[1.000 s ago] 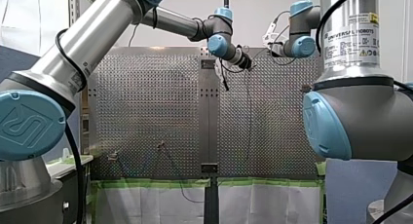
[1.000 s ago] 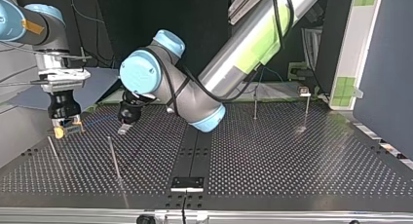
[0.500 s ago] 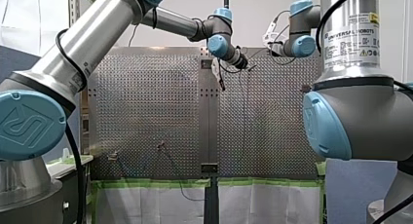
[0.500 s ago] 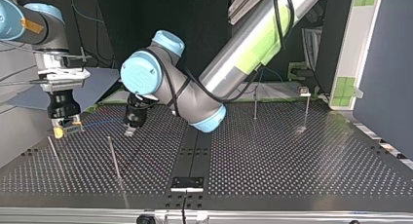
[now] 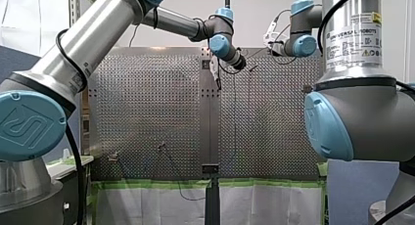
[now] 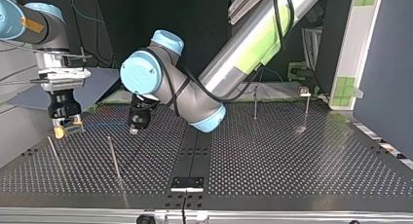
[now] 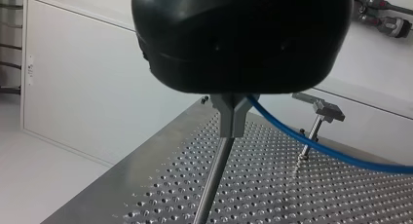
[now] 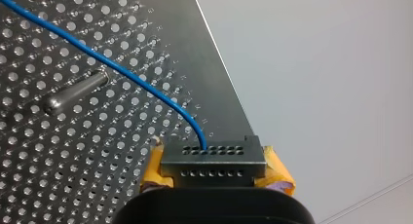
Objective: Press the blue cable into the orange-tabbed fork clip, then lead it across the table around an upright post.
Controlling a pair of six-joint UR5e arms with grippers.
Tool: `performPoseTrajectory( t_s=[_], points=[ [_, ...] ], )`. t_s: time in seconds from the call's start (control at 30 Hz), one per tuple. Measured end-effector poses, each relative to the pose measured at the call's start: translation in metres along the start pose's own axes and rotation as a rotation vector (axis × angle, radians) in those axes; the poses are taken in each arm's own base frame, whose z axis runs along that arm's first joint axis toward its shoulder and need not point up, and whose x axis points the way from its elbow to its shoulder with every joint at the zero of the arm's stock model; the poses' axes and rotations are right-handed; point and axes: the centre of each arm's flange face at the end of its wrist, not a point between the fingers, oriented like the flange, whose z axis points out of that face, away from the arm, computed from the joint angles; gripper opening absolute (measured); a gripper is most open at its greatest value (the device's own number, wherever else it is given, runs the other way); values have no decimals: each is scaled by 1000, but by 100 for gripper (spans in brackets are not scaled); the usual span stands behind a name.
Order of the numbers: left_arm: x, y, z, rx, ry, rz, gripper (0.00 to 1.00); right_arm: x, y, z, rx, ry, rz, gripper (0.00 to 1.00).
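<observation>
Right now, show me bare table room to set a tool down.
Bare: the table at the top view's right, between the centre strip and far posts. Crowded: its left, my left gripper, my right gripper, blue cable, leaning posts.

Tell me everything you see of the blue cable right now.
The blue cable is a thin, smooth strand, plastic-sheathed by its look. One end vanishes at my right gripper, whose fingers are shut on it. From there it curves over the perforated table, passes beside a metal post without touching it, and runs to my left gripper, also shut on it.
</observation>
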Motion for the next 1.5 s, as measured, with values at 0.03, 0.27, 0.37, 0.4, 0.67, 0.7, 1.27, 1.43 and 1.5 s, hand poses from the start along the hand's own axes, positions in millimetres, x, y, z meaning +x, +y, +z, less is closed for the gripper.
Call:
performPoseTrajectory(
  t_s=[0.03, 0.27, 0.37, 0.4, 0.67, 0.7, 1.27, 1.43, 1.5],
  points=[
    [0, 0, 0, -1, -1, 1, 0, 0, 0, 0, 0, 1, 0, 0],
    [-8, 1, 3, 5, -34, 28, 0, 5, 2, 3, 21, 7, 7, 0],
    [-11, 2, 6, 11, -60, 33, 0, 13, 1, 8, 43, 24, 17, 0],
    [-13, 3, 8, 12, -71, 32, 0, 17, 0, 10, 51, 35, 23, 0],
    [-25, 13, 19, 18, -143, -9, 0, 33, -1, 29, 81, 75, 55, 0],
    [-28, 14, 21, 20, -156, -22, 0, 33, 1, 33, 82, 76, 57, 0],
    [-71, 38, 47, 76, -299, -148, 0, 22, 33, 62, 41, 82, 70, 0],
    [-65, 49, 58, 92, -304, -191, 0, 5, 52, 68, 8, 66, 77, 0],
    [-64, 54, 62, 92, -308, -204, 0, -3, 59, 69, -5, 58, 79, 0]
  ],
)
